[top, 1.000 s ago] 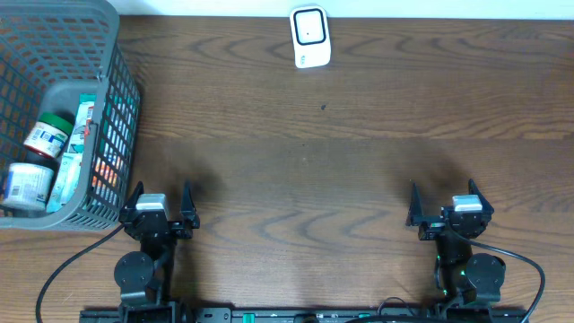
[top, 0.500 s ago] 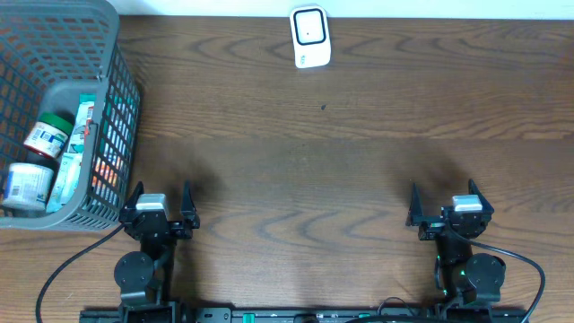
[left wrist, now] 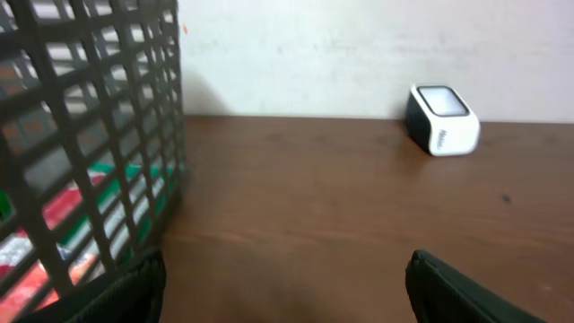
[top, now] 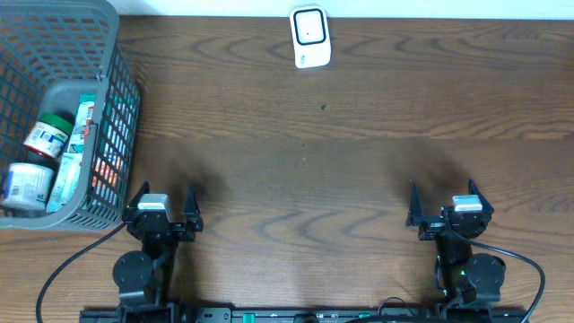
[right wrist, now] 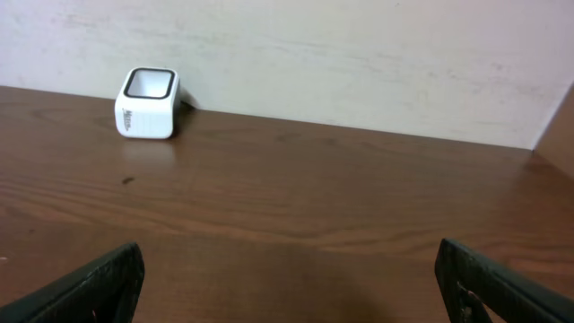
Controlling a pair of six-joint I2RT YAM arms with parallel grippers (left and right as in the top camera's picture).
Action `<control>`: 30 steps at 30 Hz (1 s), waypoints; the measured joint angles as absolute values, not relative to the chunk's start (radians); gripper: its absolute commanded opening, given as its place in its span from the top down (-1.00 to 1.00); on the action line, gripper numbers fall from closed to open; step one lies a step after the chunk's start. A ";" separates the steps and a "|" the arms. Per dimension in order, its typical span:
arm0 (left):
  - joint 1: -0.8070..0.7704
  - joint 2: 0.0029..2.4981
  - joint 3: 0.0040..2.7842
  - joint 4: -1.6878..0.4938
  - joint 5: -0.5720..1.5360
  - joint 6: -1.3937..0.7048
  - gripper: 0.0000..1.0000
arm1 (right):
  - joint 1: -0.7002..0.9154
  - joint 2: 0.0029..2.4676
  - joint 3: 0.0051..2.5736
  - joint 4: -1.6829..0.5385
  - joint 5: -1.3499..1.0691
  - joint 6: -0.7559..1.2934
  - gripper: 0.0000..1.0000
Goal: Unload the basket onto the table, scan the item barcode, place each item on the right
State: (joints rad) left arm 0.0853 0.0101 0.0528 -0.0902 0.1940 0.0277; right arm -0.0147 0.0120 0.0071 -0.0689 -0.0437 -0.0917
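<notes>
Both arms sit low at the near edge of the table [top: 323, 161]. The left gripper [top: 167, 192] has its fingers spread wide and holds nothing. The right gripper [top: 443, 188] is spread wide too and holds nothing. The things to scan are in the grey basket [top: 123, 108] at the far left. There is a bottle [top: 47, 135] with a green cap, a white jar [top: 27, 182] and a thin box [top: 73, 157] that stands between them and the basket wall. The scanner [top: 310, 36] is a small white block at the far edge of the table, near the middle and well apart from the basket. Nothing has been picked up, so I think the job is at its start. A lot could go wrong from here. The basket has tall walls and the left gripper is just beside it. The arm could bump the wall and push the basket if it does not go up first. The things are packed close, so the fingers could catch two at once or knock one over. The bottle and jar are round and could slip or spin in the fingers. I cannot see where any barcode is, so it might face away from the scanner and not read.
</notes>
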 measured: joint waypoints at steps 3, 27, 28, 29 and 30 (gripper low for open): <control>0.085 0.011 0.106 -0.211 0.212 0.017 -0.64 | -0.015 0.012 0.007 -0.069 -0.044 -0.091 -0.98; 0.089 0.976 1.457 -1.074 0.481 -0.052 -0.97 | -0.015 0.013 0.007 -0.070 -0.035 -0.092 -0.99; 0.089 1.037 1.536 -1.126 0.486 -0.047 -1.00 | -0.015 0.013 0.007 -0.070 -0.035 -0.092 -0.99; 0.090 1.095 1.616 -1.172 0.489 -0.039 -0.97 | -0.015 0.013 0.007 -0.069 -0.034 -0.092 -0.98; 0.090 1.154 1.695 -1.210 0.492 -0.030 -0.96 | -0.015 0.013 0.007 -0.069 -0.033 -0.092 -0.99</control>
